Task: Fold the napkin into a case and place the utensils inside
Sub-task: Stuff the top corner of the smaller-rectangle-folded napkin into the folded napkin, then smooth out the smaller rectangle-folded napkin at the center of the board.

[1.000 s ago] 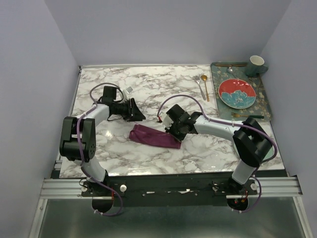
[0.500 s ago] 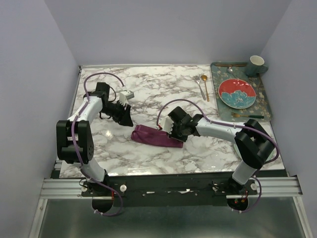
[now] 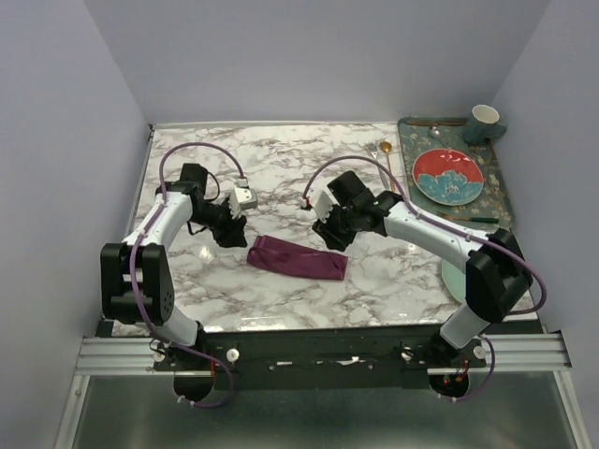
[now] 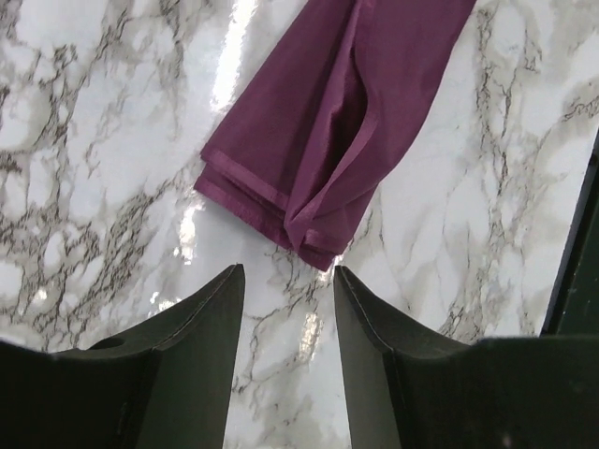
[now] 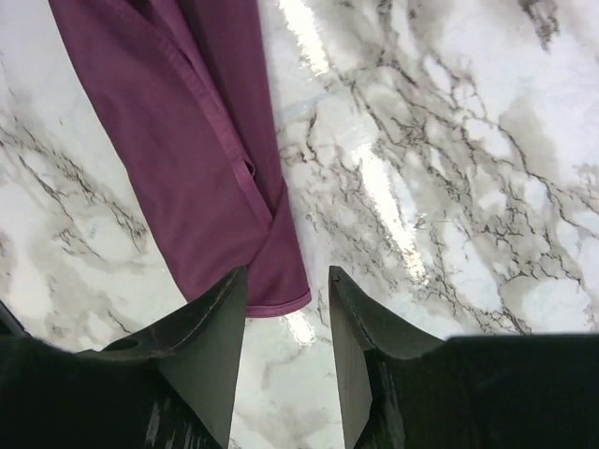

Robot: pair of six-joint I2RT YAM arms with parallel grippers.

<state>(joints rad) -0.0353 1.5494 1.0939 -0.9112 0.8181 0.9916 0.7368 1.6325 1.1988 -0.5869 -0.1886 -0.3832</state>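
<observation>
Top external view: the plum-purple napkin [image 3: 296, 259] lies flat on the marble table [image 3: 281, 159] as a narrow folded strip, just toward 6 o'clock from the table's centre, its long axis running from 9 to 3 o'clock. The left gripper [image 3: 227, 232] hangs at the strip's 10 o'clock, near its left end. The right gripper [image 3: 329, 234] hangs at the strip's 1 o'clock, above its right end. A gold spoon [image 3: 385, 148] lies at the table's 1 o'clock, well apart from the cloth and just beside a patterned tray [image 3: 496, 192]. The tray carries a red plate [image 3: 448, 176] and a cup [image 3: 486, 122]. The fork cannot be made out behind the right arm.

Left wrist view: the left gripper [image 4: 285, 281] has its jaws spread about halfway and holds nothing. The napkin [image 4: 337, 122] stretches from 12 o'clock toward the fingertips, its hemmed, layered end stopping just short of them, with bare marble in the gap.

Right wrist view: the right gripper [image 5: 285, 281] also stands parted and grips nothing. The napkin [image 5: 187, 140] runs down from 11 o'clock, and its corner shows in the gap by the right finger. The gripper does not touch the cloth.
</observation>
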